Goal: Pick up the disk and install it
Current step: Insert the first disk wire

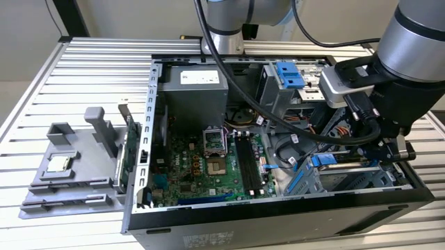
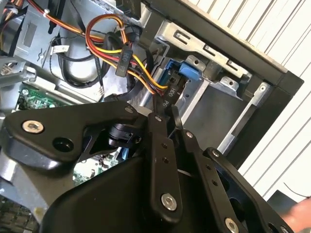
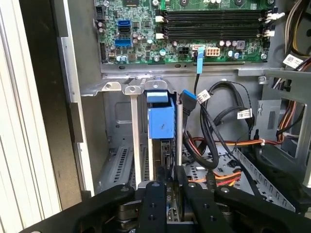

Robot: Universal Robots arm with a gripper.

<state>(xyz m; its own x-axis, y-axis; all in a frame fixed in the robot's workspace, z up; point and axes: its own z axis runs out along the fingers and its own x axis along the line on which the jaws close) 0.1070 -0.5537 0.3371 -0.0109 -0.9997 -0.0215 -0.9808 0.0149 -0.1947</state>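
The disk (image 3: 160, 124) stands on edge in the metal drive cage (image 3: 119, 87) at the front corner of the open computer case, its blue rail frame facing the first wrist view. My gripper (image 3: 167, 178) is shut at the black power-cable connector at the disk's near edge, its black fingers close together. In the second wrist view the gripper (image 2: 165, 112) points into the same bay, with the blue rail of the disk (image 2: 188, 71) just beyond its tips. In the exterior view the gripper (image 1: 381, 153) hangs low at the exterior view's right, beside the blue of the disk (image 1: 324, 159).
Bundled power cables (image 3: 214, 141) lie right beside the cage. The motherboard (image 1: 208, 161) fills the case floor, a grey power-supply box (image 1: 195, 94) sits behind it, and another blue bracket (image 1: 291, 75) is at the back. A grey fixture (image 1: 70, 172) with a small chip stands outside the case.
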